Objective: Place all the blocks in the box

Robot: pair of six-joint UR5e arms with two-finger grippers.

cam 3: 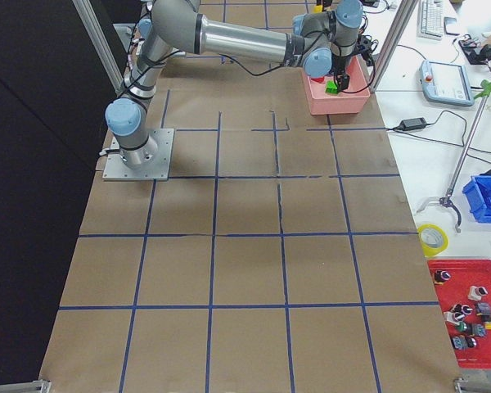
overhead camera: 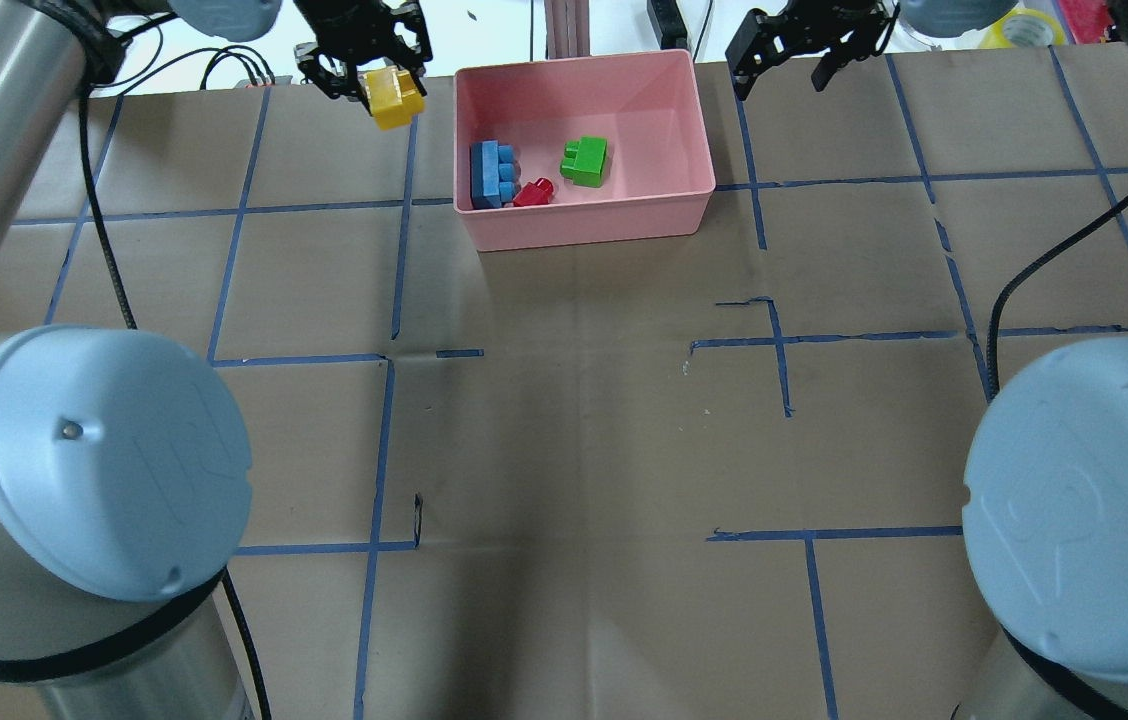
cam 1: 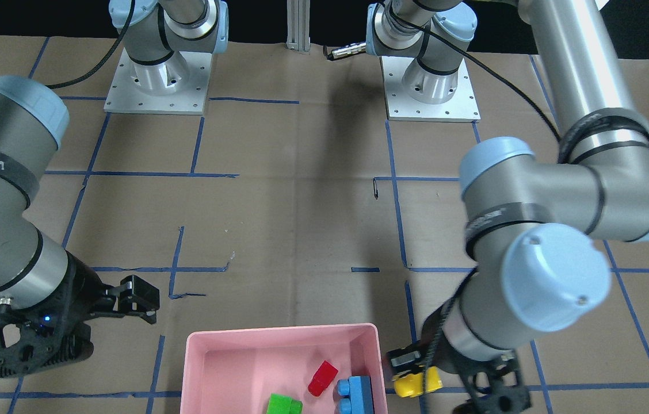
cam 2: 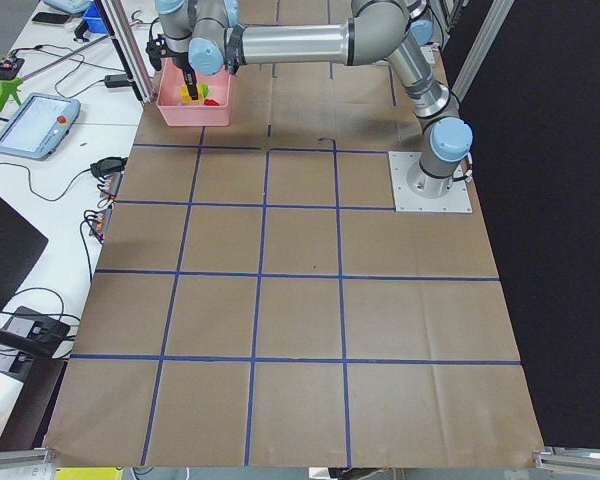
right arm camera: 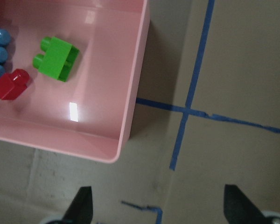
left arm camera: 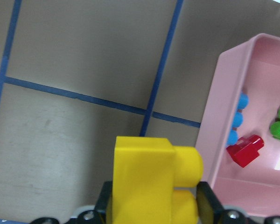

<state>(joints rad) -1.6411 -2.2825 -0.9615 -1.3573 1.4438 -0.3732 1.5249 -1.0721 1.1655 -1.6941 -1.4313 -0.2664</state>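
Note:
The pink box [overhead camera: 584, 215] stands at the far middle of the table and holds the blue block [overhead camera: 490, 173], the red block [overhead camera: 534, 192] and the green block [overhead camera: 585, 161]. My left gripper [overhead camera: 386, 85] is shut on the yellow block [overhead camera: 394, 100], held above the table just left of the box's left wall. In the left wrist view the yellow block [left arm camera: 151, 182] sits between the jaws beside the box wall [left arm camera: 224, 116]. My right gripper [overhead camera: 779, 70] is open and empty, just right of the box; its fingers [right arm camera: 81, 210] show spread wide.
Brown paper with blue tape lines [overhead camera: 394, 250] covers the table. The arm bases [cam 1: 157, 86] stand at the robot's side. Cables and a tape roll [overhead camera: 1024, 30] lie beyond the far table edge.

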